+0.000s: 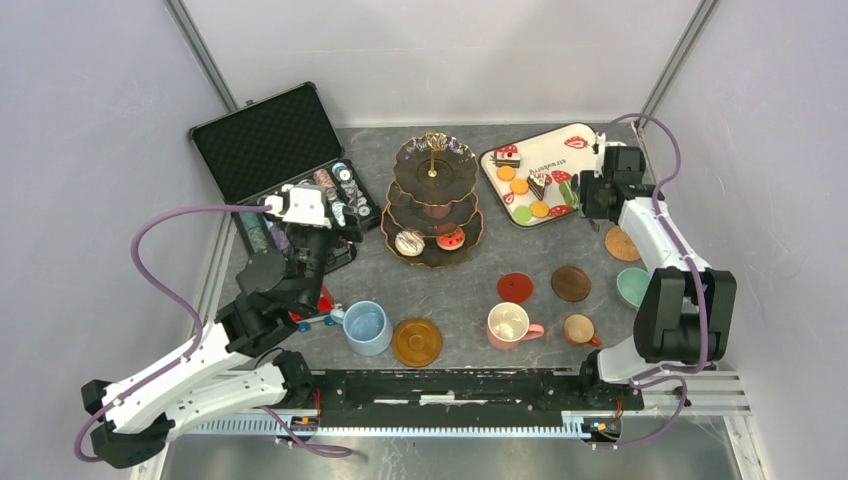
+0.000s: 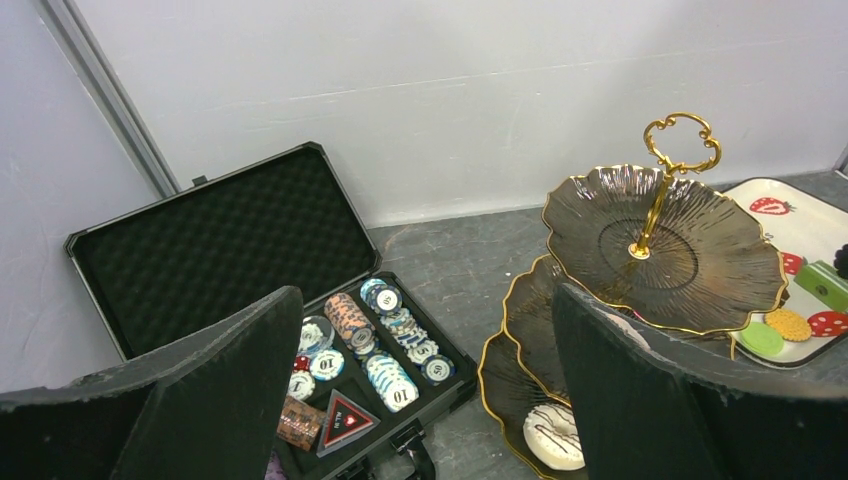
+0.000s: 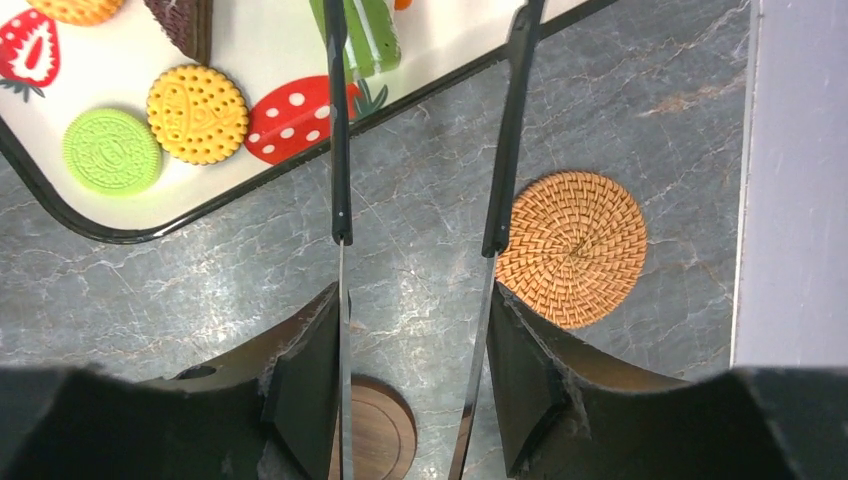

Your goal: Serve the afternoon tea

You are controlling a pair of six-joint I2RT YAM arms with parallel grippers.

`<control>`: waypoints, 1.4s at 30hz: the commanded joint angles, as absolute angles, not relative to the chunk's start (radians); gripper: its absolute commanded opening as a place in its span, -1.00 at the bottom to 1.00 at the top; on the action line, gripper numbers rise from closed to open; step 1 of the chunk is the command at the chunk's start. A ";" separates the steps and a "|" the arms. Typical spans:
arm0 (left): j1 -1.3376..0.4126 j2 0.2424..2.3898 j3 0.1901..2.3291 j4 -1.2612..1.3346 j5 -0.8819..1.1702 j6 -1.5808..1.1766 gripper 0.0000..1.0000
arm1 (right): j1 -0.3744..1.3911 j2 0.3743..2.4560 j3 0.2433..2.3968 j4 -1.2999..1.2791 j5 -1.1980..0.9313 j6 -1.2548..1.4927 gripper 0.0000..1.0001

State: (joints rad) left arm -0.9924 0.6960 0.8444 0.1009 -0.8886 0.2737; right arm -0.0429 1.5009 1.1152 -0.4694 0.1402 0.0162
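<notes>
Tea stand (image 1: 434,200) stands mid-table in the top view, between the two grippers, with bare table in front of it. The left gripper (image 1: 335,222) hangs over the poker case (image 1: 265,140), and the right gripper (image 1: 580,192) sits at the tray (image 1: 535,140) edge, close to the side wall. From the left wrist, the fingers (image 2: 200,400) gape wide with nothing between them; the case lies beyond the left finger and the stand behind the right one, its lower tiers partly hidden. From the right wrist, the fingers (image 3: 305,380) clamp tongs (image 3: 340,150), whose tips run out of frame over the tray beside a green bar (image 3: 378,40); whether they pinch it is unclear. A woven coaster (image 3: 572,248) lies just outside the right finger.
</notes>
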 commanded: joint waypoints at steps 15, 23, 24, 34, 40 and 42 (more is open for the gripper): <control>-0.988 0.709 0.859 0.118 -0.887 0.245 1.00 | -0.193 1.439 0.991 -0.285 -0.197 0.073 -0.02; -0.988 0.705 0.860 0.117 -0.890 0.249 1.00 | -0.190 1.462 0.973 -0.279 -0.201 0.071 -0.04; -0.988 0.706 0.859 0.118 -0.890 0.247 1.00 | -0.189 1.462 0.971 -0.278 -0.198 0.072 -0.04; -0.988 0.705 0.859 0.117 -0.887 0.243 1.00 | -0.188 1.467 0.974 -0.274 -0.148 0.072 -0.02; -0.988 0.707 0.859 0.117 -0.885 0.242 1.00 | -0.185 1.476 0.972 -0.279 -0.122 0.064 -0.02; -0.987 0.705 0.860 0.117 -0.885 0.242 1.00 | -0.178 1.474 0.969 -0.280 -0.121 0.062 -0.01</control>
